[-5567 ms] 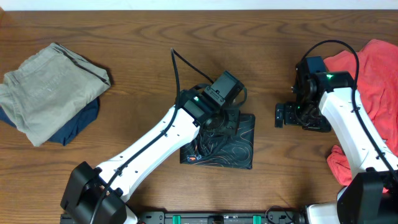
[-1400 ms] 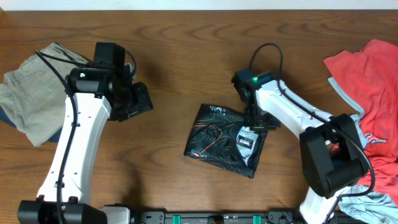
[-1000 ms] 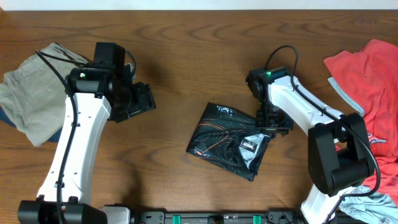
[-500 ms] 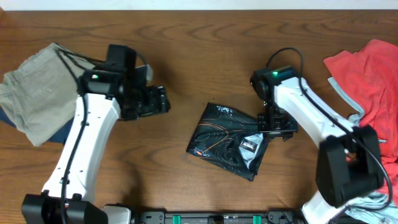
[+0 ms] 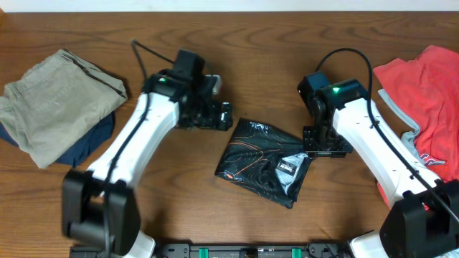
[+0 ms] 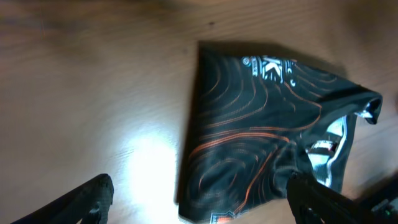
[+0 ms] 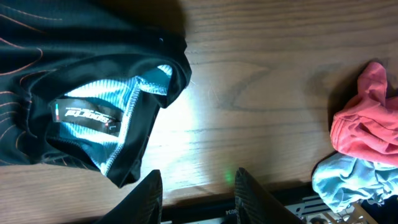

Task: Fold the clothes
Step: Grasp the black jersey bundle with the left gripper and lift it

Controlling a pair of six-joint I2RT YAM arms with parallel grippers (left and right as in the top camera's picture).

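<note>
The jersey [image 5: 258, 161], black with thin orange contour lines, lies folded into a rough square at the middle of the worktop [image 5: 287, 43], turned slightly askew. Its open right edge shows a teal lining and a black label [image 5: 289, 165]. The right wrist view shows the same label [image 7: 84, 112] just inside a drooping black hem. White lettering sits near the jersey's far edge [image 6: 270, 65]. The left hand [image 5: 221, 115] is just off the jersey's far-left corner. In its own view the left hand [image 6: 199, 190] has its fingers [image 6: 87, 199] spread wide, with the jersey between and beyond them and nothing gripped. Whether it touches the cloth I cannot tell. The right hand [image 5: 326, 143] is just beside the jersey's right edge. Its two fingers [image 7: 146, 193] stand somewhat apart over bare wood, holding nothing. At the right end of the worktop a red shirt [image 5: 423, 86] lies in a crumpled heap, with a light-blue shirt [image 5: 401, 125] showing at its near-left edge. Both also appear bunched at the side of the right wrist view [image 7: 357, 121]. Well apart at the far left, a folded khaki garment [image 5: 57, 100] rests on a navy garment [image 5: 90, 140].
</note>
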